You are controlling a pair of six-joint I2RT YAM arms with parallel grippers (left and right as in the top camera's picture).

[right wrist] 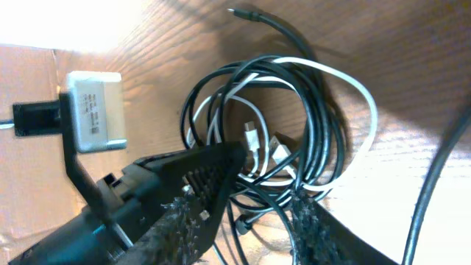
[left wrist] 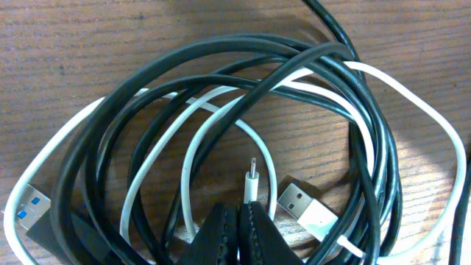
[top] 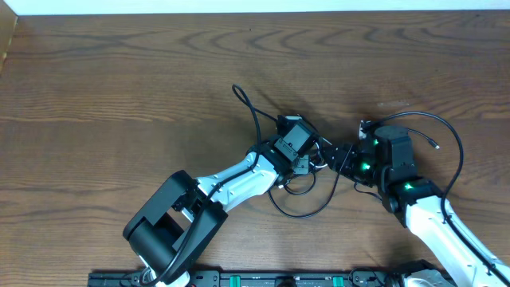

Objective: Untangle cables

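Cables (left wrist: pixel 372 177) lay coiled flat at mid-table (top: pixel 119 80). They were judged light, limp and slick, likely to drag as one clump. A plug end, such as the white plug (left wrist: pixel 251 188), was judged the best hold. No long axis was shown by the round coil, though one black tail (top: pixel 243 97) pointed to 11 o'clock. The left claw (left wrist: pixel 237 224) was shut, but whether on a strand could not be told. The right claw (right wrist: pixel 268 177) was spread, straddling strands unpinched.

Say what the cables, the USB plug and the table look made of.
The black cables have a smooth, slightly glossy jacket, likely rubber or PVC, with soft highlights on the bends. The white cable looks like the same plastic. The USB plug has a bare silver metal shell. The table shows brown wood grain, possibly veneer or laminate.
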